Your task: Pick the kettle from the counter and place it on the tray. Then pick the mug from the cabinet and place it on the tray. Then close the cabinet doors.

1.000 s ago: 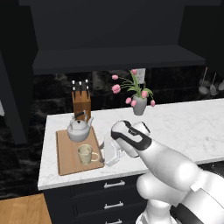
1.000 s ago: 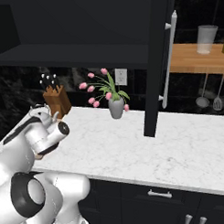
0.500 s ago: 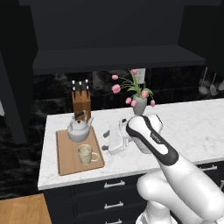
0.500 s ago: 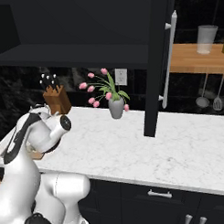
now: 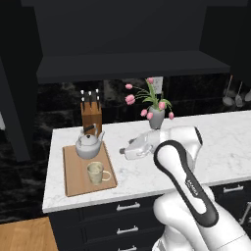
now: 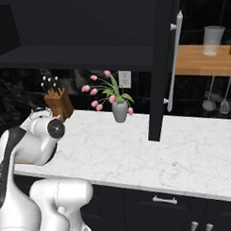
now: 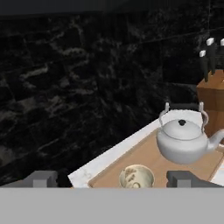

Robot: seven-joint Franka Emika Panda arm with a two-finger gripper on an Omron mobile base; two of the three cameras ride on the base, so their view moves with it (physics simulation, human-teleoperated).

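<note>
The kettle (image 5: 89,146) sits upright at the far end of the tray (image 5: 73,177), its short spout toward the knife block (image 5: 91,115) and its dark handle arched over the lid. It is squat, rounded and silvery. The mug (image 5: 97,172), a small cream cylinder, stands on the tray's near half with its handle toward my arm. The tray is a flat wooden board lying lengthwise front to back on the white marbled table (image 5: 225,135). My hand (image 5: 125,150) hovers over the table just beside the tray, fingers spread wide, empty and touching nothing. Behind stand pink flowers in a grey vase (image 5: 156,118). Two black cabinet doors stand open.
</note>
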